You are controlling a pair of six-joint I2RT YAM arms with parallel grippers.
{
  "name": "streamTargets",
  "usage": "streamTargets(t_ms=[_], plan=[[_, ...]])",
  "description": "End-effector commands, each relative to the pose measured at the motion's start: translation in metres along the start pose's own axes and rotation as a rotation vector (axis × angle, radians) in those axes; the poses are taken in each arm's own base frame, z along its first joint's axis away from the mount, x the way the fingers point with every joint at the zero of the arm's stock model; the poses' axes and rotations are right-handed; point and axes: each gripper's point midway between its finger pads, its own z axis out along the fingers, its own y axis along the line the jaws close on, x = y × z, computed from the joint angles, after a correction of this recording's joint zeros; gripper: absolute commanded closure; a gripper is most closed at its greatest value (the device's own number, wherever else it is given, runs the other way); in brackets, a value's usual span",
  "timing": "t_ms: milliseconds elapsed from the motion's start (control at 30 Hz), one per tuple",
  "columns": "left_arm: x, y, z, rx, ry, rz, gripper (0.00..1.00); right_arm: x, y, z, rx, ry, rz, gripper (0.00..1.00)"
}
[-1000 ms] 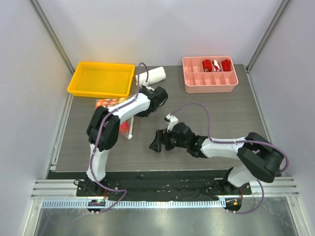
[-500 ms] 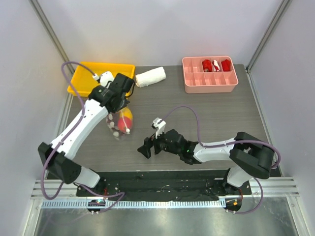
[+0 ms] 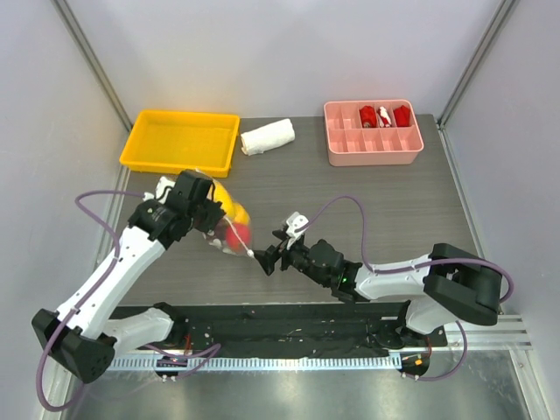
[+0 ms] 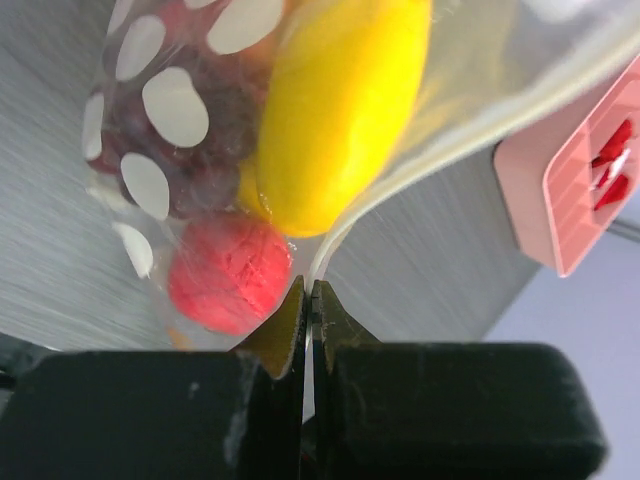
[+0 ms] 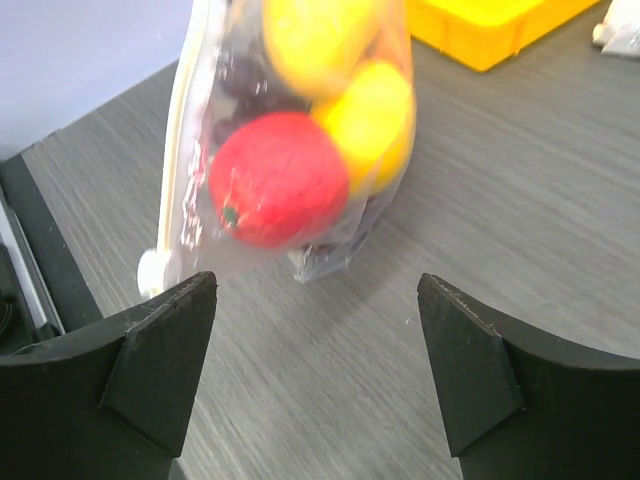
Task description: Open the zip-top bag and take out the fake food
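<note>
The zip-top bag [image 3: 229, 229], clear with white dots, hangs lifted off the table from my left gripper [image 3: 213, 220]. In the left wrist view the left gripper [image 4: 308, 292] is shut on the bag's zip edge [image 4: 420, 160]. The fake food is inside: a yellow piece [image 4: 340, 110], a red fruit [image 4: 230, 285] and purple grapes [image 4: 190, 170]. My right gripper [image 3: 269, 259] is open and empty, just right of the bag. In the right wrist view the right gripper [image 5: 315, 310] faces the bag [image 5: 300, 240], its red fruit [image 5: 280, 180] and the white zip slider [image 5: 157, 268].
A yellow tray [image 3: 182, 140] stands at the back left, with a rolled white cloth [image 3: 267, 136] beside it. A pink divided tray [image 3: 374, 140] holding red items stands at the back right. The black base rail runs along the near edge.
My left arm has swung from the back toward the front left, lifting the bag off the table. My right gripper has stayed open and turned its jaws toward the bag.
</note>
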Motion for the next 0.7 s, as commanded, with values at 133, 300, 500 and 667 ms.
streamTargets(t_ms=[133,300,500,667], plan=[[-0.008,-0.028,-0.026,0.145,0.016,-0.229,0.99,-0.049,0.03,0.012,-0.113,-0.169,-0.015,0.19],[-0.017,-0.024,-0.035,0.148,-0.019,-0.238,1.0,-0.045,0.032,0.002,-0.064,-0.153,-0.021,0.17],[-0.023,-0.023,-0.048,0.187,-0.03,-0.267,0.99,-0.046,0.04,-0.02,-0.094,-0.079,-0.013,0.13],[-0.021,-0.026,-0.054,0.215,-0.004,-0.276,0.99,-0.051,0.05,-0.01,-0.127,-0.047,-0.084,0.1]])
